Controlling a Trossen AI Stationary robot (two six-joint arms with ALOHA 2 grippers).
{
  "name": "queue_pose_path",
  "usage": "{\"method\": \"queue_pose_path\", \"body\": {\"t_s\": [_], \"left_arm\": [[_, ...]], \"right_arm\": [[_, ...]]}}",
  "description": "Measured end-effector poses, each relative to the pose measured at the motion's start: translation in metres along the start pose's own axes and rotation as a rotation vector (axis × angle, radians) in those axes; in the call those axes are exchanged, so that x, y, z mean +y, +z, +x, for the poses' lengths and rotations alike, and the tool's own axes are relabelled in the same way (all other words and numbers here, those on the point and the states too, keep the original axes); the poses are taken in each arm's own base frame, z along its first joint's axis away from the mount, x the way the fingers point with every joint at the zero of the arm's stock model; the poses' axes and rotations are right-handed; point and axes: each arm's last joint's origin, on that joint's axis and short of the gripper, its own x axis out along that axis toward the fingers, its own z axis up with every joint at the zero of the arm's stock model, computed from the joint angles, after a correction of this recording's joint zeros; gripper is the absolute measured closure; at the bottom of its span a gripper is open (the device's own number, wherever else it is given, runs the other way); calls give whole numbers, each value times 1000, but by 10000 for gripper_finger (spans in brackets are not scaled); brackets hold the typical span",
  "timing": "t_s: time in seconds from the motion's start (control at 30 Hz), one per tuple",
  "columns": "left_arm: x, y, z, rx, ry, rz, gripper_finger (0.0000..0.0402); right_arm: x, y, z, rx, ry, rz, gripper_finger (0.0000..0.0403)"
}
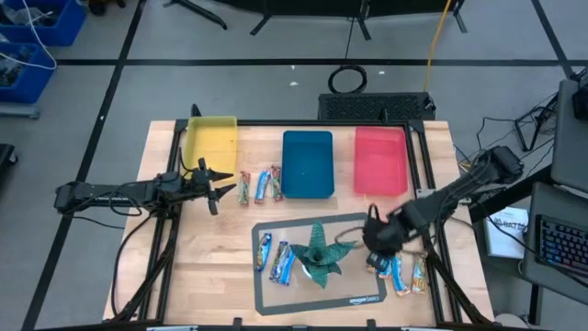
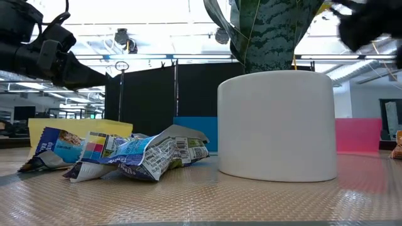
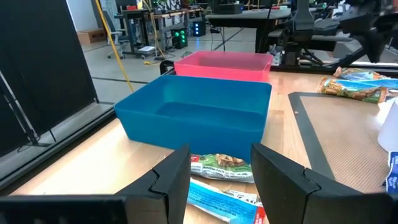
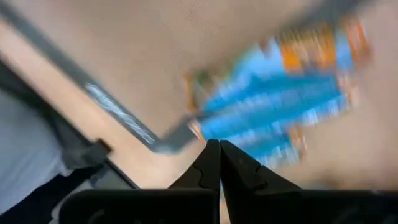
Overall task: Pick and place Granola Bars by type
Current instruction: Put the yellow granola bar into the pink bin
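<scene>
While both arms reach in over it, the wooden bench (image 1: 211, 276) carries everything else, with a dark-edged mat (image 1: 303, 299) on its near part and 3 trays in a row along its far part: a yellow tray (image 1: 210, 143) on the left, a blue tray (image 1: 307, 164) in the middle and a pink tray (image 1: 380, 161) on the right. At the middle of the mat a white pot (image 2: 276, 125) holds a green star-shaped plant (image 1: 318, 252). The left arm stretches in from the left, and the left gripper (image 1: 217, 185) hangs at the near end of the yellow tray with its jaws released and nothing in them. The right arm comes in from the right, and the right gripper (image 1: 375, 241) is low over the mat's right part; its jaws are clenched tip to tip, with no wrapper seen between them, just above a blue and orange bar (image 4: 280, 106). The Granola Bars (image 1: 262, 186) lie in 3 groups: 3 on bare wood between the left gripper and the blue tray, a cluster of mostly blue wrappers (image 1: 278, 259) on the mat left of the plant, and a few more (image 1: 404, 273) at the mat's right edge beneath the right gripper.
</scene>
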Motion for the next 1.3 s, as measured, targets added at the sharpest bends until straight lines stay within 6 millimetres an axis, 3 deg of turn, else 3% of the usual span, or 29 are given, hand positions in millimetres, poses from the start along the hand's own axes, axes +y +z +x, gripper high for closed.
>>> {"method": "queue_pose_path", "body": {"t_s": [0.27, 0.43, 0.57, 0.83, 1.07, 1.3], "left_arm": [[0, -4, 0, 36, 0, 11, 229], [0, -4, 0, 40, 0, 12, 229], [0, -4, 0, 40, 0, 12, 229], [0, -4, 0, 42, 0, 12, 229], [0, -4, 0, 43, 0, 13, 229], [0, -4, 0, 43, 0, 32, 229]], "right_arm": [[9, -43, 29, 92, -153, 269, 403], [10, -58, 46, 238, -239, 310, 403], [7, -62, 59, 371, -266, 351, 403], [-7, -59, 86, 394, -240, 433, 403], [-24, -60, 94, 505, -320, 489, 403], [-43, -58, 103, 488, -384, 543, 403]]}}
